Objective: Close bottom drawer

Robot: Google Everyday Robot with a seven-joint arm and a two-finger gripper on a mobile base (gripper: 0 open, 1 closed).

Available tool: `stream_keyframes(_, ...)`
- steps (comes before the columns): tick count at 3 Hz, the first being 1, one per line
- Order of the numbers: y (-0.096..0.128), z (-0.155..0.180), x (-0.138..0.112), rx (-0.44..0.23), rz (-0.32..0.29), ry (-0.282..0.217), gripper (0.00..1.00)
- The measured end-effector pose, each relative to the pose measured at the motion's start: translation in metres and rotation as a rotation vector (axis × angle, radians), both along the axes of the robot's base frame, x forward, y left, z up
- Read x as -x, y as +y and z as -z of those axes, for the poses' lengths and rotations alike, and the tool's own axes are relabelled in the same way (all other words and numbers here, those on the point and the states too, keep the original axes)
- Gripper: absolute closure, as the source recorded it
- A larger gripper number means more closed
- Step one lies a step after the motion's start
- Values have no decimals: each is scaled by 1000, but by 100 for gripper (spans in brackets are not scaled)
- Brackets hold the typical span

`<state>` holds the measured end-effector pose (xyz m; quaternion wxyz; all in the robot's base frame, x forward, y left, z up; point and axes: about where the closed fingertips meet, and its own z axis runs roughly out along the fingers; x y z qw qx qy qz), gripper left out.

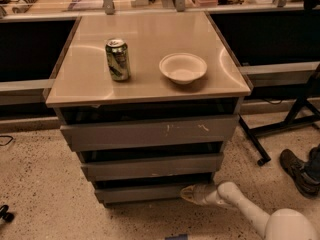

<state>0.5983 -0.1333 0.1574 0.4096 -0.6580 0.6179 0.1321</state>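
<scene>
Bottom drawer (150,193) sits lowest in the cabinet, slightly pulled out, its plain front just left of the fingers (194,194). The gripper (184,192) hangs low over the floor, fingers closed together, their tip at the drawer's right end. Above the fingers come the middle drawer (152,166) and the scratched top drawer (150,132). Farther up and back, the desk (85,91) carries a can (117,59) and a bowl (183,67).
</scene>
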Motion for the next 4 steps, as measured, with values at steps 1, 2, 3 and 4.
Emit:
stream_keyframes(1,1,-2,-12,-11,39,-12,100)
stream_keyframes(2,-1,-6,-19,-16,116,-31,100)
stream_keyframes(3,-1,-6,-19,-15,118,-32,100)
stream_keyframes(4,4,-11,-7,11,60,33,100)
